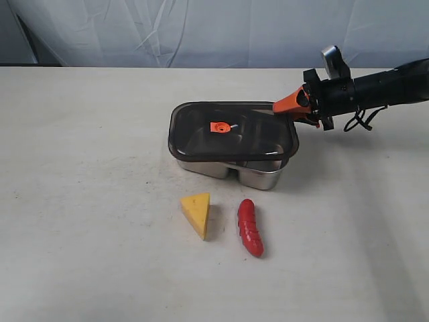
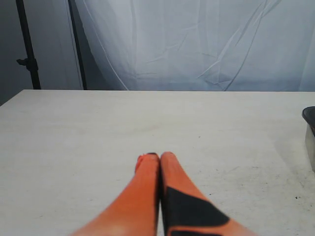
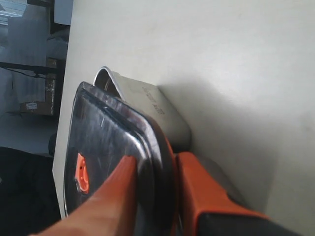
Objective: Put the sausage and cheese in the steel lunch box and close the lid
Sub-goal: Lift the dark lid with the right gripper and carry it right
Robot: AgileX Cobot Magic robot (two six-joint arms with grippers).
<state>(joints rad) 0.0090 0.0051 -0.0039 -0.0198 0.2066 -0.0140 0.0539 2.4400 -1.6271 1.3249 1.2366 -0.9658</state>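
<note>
The dark translucent lid with its orange valve lies slightly askew on the steel lunch box at mid-table. My right gripper reaches in from the right and is shut on the lid's far right corner. In the right wrist view one finger lies on top of the lid and the other under its rim, with the gripper just above the box wall. The yellow cheese and red sausage lie side by side in front of the box. My left gripper is shut and holds nothing.
A white cloth backdrop hangs behind the pale table. The left wrist view shows bare tabletop, with a corner of the lunch box at its edge and a dark stand pole beyond the table.
</note>
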